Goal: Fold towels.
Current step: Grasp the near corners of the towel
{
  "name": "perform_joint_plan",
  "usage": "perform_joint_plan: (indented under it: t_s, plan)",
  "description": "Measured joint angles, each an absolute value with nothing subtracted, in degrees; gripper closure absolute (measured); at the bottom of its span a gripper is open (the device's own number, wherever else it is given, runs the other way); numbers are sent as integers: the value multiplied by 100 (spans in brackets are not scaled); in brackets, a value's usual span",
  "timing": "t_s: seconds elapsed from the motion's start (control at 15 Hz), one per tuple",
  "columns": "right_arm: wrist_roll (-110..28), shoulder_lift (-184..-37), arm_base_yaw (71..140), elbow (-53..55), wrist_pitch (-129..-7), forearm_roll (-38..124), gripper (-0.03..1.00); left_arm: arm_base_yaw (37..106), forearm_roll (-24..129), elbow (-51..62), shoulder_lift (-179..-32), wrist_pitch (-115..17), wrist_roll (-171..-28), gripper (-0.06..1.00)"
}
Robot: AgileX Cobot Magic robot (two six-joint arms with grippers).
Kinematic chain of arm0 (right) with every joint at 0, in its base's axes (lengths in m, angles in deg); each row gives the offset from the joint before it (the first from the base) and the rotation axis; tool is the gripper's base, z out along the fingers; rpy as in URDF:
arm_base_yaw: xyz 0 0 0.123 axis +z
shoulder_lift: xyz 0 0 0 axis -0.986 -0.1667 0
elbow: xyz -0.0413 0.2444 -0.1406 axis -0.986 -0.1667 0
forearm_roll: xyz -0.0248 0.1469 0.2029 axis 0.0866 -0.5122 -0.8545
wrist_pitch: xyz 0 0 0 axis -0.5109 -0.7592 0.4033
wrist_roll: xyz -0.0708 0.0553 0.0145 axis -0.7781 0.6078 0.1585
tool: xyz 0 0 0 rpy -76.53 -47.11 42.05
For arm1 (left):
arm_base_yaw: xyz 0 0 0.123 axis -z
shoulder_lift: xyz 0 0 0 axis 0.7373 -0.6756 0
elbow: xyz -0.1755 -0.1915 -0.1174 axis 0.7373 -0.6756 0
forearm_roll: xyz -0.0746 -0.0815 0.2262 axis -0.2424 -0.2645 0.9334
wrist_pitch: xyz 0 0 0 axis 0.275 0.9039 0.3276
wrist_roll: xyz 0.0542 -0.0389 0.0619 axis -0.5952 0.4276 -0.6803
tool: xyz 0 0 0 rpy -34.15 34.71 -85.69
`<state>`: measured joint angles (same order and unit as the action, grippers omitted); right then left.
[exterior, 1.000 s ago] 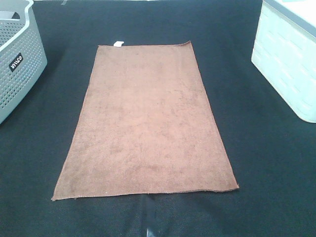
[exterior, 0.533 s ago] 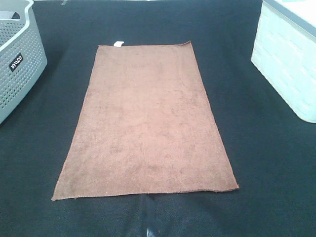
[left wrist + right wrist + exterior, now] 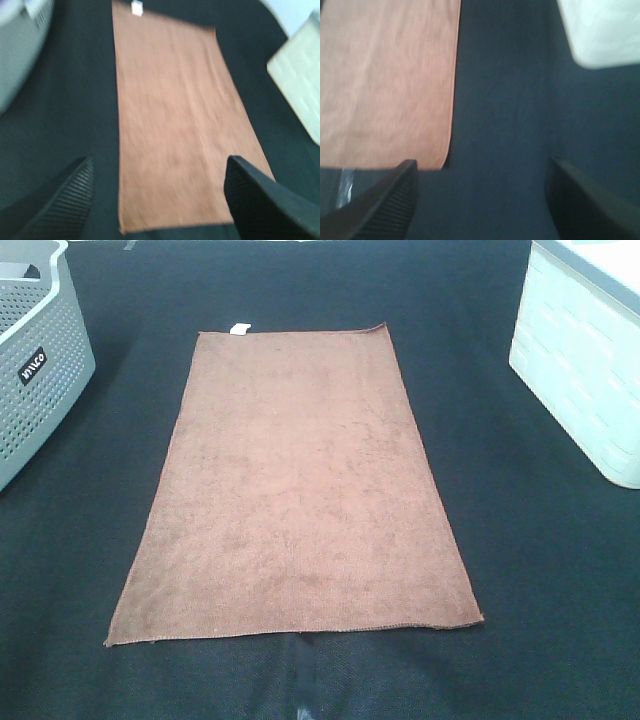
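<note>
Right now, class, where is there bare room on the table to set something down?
Bare black table lies between the brown towel and the grey basket, and between the towel and the white basket. The towel fills the middle.

The high camera looks steeply down from the front at the whole towel (image 3: 295,485) on the dark table (image 3: 520,570), basket (image 3: 40,370) left, bin (image 3: 585,370) right. Both wrist cameras sit lower, facing forward and down. The left one shares the towel's full length; the right one only its near right corner and the bin.
</note>
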<state>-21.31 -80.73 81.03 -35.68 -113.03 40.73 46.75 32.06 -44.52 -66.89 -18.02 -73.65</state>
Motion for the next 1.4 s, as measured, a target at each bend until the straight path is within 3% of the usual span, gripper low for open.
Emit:
perform_joint_plan:
  t_s: [0.53,1.13,1.4]
  plan:
    - [-2818,-10708,8103,-3477,-11343,3191,29,4675,-88,-4446,-10683,-1842,-10969,25]
    - [-4732,-12708,8103,-3477,-10593,1271,29,4675,-2042,-4429,-12957,-1876,-13124,25]
    - [-5162,-13544,8103,-3471,-10369,836,29,4675,-2162,-4280,-13702,-1859,-13473,25]
